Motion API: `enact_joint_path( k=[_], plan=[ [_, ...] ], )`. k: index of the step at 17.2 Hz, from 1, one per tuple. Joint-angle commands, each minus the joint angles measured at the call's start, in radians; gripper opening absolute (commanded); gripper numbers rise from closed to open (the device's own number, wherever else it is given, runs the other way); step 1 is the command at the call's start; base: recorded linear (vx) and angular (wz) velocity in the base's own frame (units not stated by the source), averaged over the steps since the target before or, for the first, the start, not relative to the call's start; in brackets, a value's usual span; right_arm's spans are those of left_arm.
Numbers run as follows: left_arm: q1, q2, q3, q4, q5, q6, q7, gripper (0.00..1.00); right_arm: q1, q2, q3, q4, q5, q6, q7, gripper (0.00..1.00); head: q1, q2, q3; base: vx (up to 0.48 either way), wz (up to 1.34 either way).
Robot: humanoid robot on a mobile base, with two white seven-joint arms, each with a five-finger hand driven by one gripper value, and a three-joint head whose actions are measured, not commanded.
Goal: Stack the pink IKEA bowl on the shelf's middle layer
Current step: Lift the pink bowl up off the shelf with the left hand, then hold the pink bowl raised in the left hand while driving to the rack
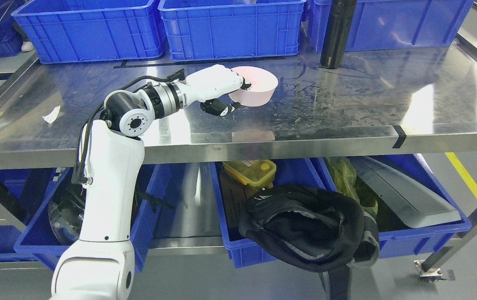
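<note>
Item: round pink plastic bowl [255, 86], held upright just above the steel shelf [346, 108], mid-depth and near the centre, in front of the middle blue plastic crate [232, 27]; no second bowl visible. Left hand [217, 89]: white, black-tipped fingers [244, 84] curled over the bowl's left rim, thumb low against its outer wall, apparently pinching it. Handling note: maintain a firm rim grip, keep the bowl level, and stay clear of the tall black flask [337, 33] near the back edge. Right hand: not shown.
</note>
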Motion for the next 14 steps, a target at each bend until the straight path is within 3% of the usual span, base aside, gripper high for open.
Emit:
enact_joint_path(
  k=[1,6,14],
  plan=[
    [0.103,-0.036,0.232,-0.168,0.191,-0.058,-0.001,0.1,0.015,-0.017,0.0,-0.017,0.0,0.0,0.0,1.0,0.0,0.0,0.0,0.0,0.0],
    [0.242,-0.036,0.224,-0.206,0.326,-0.058,-0.002,0.1,0.015,-0.017,0.0,-0.017,0.0,0.0,0.0,1.0,0.0,0.0,0.0,0.0,0.0],
    [0.341,-0.036,0.172,-0.219,0.357,-0.058,0.001,0.1,0.015,-0.017,0.0,-0.017,0.0,0.0,0.0,1.0,0.0,0.0,0.0,-0.004,0.12]
  ],
)
